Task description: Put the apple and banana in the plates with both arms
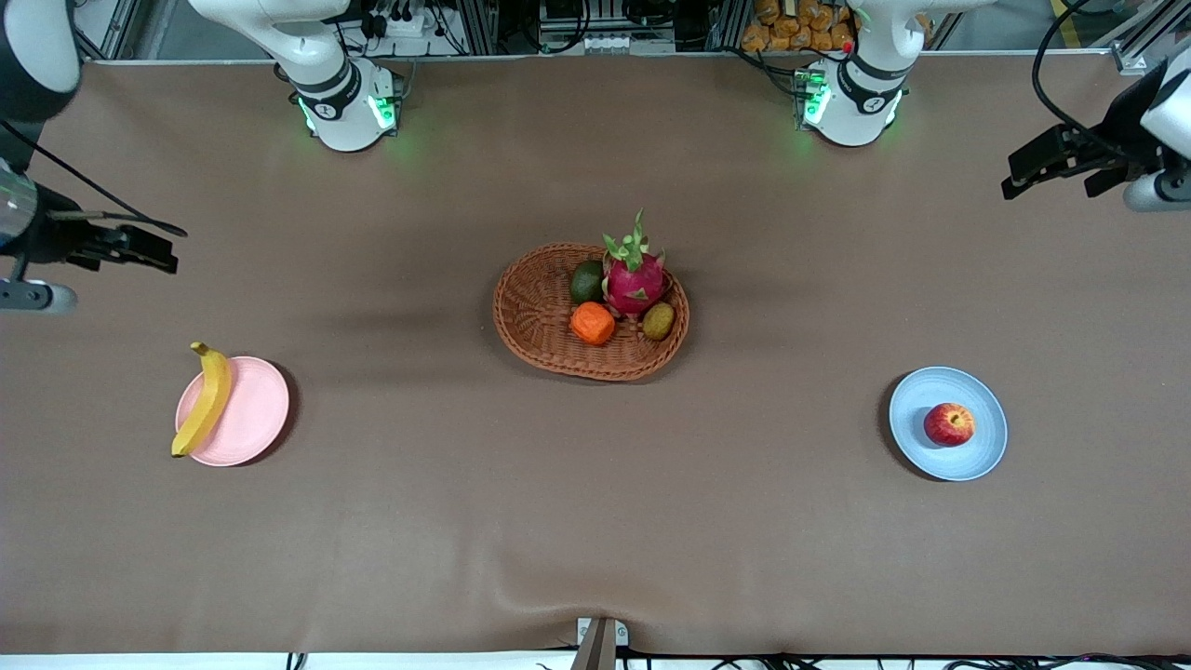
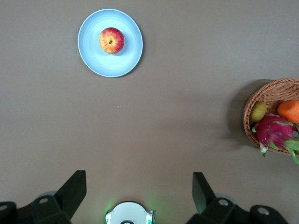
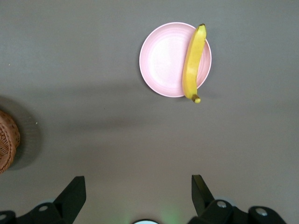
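Note:
The red apple (image 1: 949, 424) lies in the pale blue plate (image 1: 916, 400) toward the left arm's end of the table; both also show in the left wrist view, the apple (image 2: 111, 40) on the plate (image 2: 131, 56). The yellow banana (image 1: 205, 400) lies across the edge of the pale pink plate (image 1: 256, 414) toward the right arm's end; the right wrist view shows the banana (image 3: 193, 63) on the plate (image 3: 163, 60). My left gripper (image 1: 1033, 172) is open and empty, raised high over the table's end, and so is my right gripper (image 1: 153, 249) at its own end.
A brown wicker basket (image 1: 530, 316) stands mid-table with a pink dragon fruit (image 1: 635, 277), an orange fruit (image 1: 593, 323), a dark green fruit (image 1: 586, 281) and a small brown-green fruit (image 1: 659, 321). The arms' green-lit bases stand along the table's edge farthest from the front camera.

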Controlling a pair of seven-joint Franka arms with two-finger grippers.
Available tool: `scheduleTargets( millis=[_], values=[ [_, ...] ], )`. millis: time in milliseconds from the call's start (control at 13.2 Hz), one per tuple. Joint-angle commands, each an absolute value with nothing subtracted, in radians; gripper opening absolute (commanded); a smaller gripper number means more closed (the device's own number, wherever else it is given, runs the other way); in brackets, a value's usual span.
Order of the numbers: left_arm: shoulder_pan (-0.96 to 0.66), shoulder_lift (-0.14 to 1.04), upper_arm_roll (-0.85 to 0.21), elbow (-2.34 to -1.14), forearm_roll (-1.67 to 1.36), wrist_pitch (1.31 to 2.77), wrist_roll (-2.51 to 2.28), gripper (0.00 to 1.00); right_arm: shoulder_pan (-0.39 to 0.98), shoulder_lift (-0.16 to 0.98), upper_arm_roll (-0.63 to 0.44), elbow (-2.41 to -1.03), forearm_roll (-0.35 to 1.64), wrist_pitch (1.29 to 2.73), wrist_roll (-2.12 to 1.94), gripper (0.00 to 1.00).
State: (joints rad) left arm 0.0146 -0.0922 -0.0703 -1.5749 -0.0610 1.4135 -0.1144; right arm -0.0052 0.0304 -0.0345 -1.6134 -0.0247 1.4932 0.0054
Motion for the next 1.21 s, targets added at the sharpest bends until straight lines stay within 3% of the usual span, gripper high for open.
scheduleTargets(
  millis=[0, 228, 1138],
  values=[
    [0.0, -0.106, -0.055, -1.585, -0.037, 1.407, -0.095, 1.0, -0.038, -0.003, 0.008, -1.615, -0.02, 1.45, 0.034, 1.0],
    [0.005, -0.078, -0.057, -1.502, -0.006, 1.381, -0.049, 1.0, -0.038, -0.047, 0.002, -1.611, -0.02, 1.434, 0.035, 1.0],
    [0.017, -0.075, -0.092, -1.506, -0.003, 1.361, -0.06, 1.0, -0.074, -0.057, 0.0, -1.572, 0.035, 1.485, 0.031, 1.0]
  ],
)
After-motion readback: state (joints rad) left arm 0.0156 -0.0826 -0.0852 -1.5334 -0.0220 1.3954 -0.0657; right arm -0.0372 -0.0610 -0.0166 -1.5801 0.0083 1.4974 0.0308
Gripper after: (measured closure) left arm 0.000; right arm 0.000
